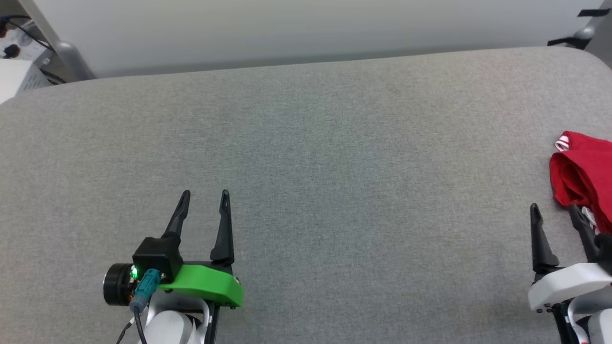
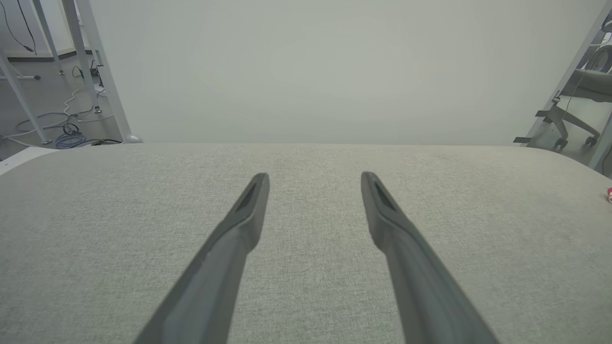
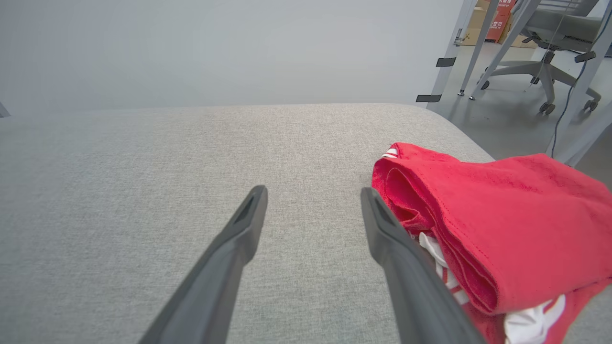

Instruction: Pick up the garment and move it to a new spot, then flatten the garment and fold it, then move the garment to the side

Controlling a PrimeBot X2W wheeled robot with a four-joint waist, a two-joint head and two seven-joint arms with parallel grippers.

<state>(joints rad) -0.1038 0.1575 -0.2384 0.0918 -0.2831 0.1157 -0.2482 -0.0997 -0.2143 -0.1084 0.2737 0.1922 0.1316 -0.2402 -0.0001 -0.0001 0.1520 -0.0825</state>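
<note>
We log the garment (image 1: 585, 172) bunched in red folds at 3 o'clock on the grey table (image 1: 334, 143), white trim showing | left gripper (image 1: 205, 194) at 7 o'clock, fingers wide, holding nothing | right gripper (image 1: 554, 209) at 4 o'clock, fingers wide, empty, outer finger just beside the garment; contact we cannot tell

The garment (image 3: 516, 215) is matt red knit cloth. The table (image 1: 306, 143) wears coarse grey woven fabric. The left gripper (image 1: 205, 193) has matt dark fingers (image 1: 222, 229) and a smooth green plastic bracket (image 1: 205, 283).
</note>
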